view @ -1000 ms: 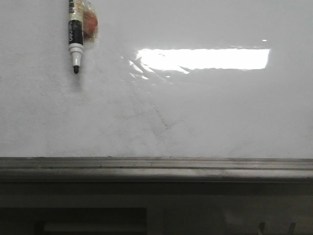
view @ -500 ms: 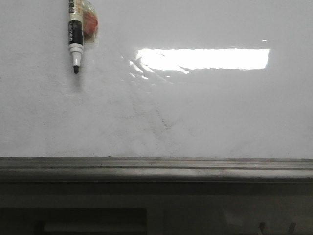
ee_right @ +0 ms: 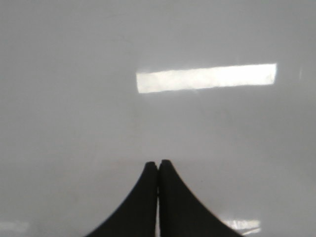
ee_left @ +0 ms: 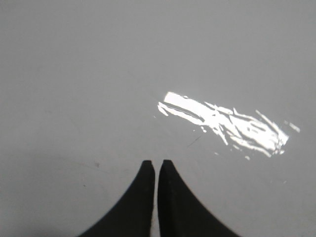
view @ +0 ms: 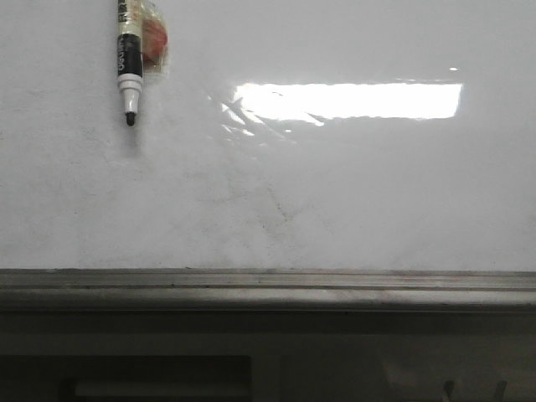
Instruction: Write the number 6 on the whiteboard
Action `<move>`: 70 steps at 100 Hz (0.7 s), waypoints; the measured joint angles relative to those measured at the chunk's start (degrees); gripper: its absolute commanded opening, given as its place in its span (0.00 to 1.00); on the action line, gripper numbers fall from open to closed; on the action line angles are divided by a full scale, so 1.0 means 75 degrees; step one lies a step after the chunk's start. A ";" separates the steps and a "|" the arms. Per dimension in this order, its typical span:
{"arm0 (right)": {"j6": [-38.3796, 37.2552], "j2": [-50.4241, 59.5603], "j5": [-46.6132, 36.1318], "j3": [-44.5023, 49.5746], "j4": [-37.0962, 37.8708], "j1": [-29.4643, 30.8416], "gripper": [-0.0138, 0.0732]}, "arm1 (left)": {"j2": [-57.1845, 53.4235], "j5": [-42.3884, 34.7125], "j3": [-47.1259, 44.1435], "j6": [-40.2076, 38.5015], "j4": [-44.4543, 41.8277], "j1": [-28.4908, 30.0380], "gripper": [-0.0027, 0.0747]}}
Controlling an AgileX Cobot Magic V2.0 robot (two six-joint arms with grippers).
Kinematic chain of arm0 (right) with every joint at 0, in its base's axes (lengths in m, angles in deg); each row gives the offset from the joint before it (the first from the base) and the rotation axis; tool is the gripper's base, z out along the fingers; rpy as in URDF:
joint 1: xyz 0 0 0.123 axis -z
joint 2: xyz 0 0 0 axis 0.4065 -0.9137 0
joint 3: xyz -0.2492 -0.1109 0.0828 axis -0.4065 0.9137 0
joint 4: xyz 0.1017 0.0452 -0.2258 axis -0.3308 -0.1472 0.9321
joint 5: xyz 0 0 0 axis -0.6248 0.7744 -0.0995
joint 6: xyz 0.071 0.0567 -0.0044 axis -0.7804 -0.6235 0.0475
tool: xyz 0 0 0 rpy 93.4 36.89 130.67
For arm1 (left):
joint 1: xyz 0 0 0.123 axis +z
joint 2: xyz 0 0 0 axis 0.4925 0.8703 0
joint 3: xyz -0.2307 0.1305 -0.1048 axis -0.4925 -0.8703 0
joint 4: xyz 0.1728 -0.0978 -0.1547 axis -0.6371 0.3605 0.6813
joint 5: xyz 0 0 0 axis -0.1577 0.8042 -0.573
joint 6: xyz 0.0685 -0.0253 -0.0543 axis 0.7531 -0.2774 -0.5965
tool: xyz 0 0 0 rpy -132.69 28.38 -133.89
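The whiteboard (view: 352, 193) fills the front view, glossy white with faint grey smudges and a bright light glare; no drawn number 6 shows on it. A black-and-white marker (view: 127, 59) hangs uncapped at the board's upper left, tip pointing down, beside an orange-red item (view: 154, 40). My left gripper (ee_left: 155, 164) is shut and empty over the white board surface (ee_left: 98, 74). My right gripper (ee_right: 158, 163) is shut and empty over the white surface (ee_right: 74, 98). Neither gripper shows in the front view.
The board's grey metal bottom rail (view: 268, 280) runs across the front view, with dark structure below it. Light glare lies on the board in the left wrist view (ee_left: 227, 126) and the right wrist view (ee_right: 207, 78).
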 measured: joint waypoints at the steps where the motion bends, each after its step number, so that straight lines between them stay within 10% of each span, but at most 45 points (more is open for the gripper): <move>1: 0.0000 0.0000 0.0000 0.0000 -0.0177 0.0000 0.11 | 0.0000 0.0000 0.0000 0.0000 0.0107 0.0000 0.01; 26: 0.0000 0.0000 0.0363 -0.0043 -0.2055 0.0000 0.11 | 0.0000 0.0233 0.0066 -0.0041 0.2148 0.0000 0.01; 70: 0.0061 -0.3192 0.3796 -0.3346 -0.1408 0.0000 0.12 | 0.2592 0.4200 0.3571 0.1639 0.0028 -0.0661 0.01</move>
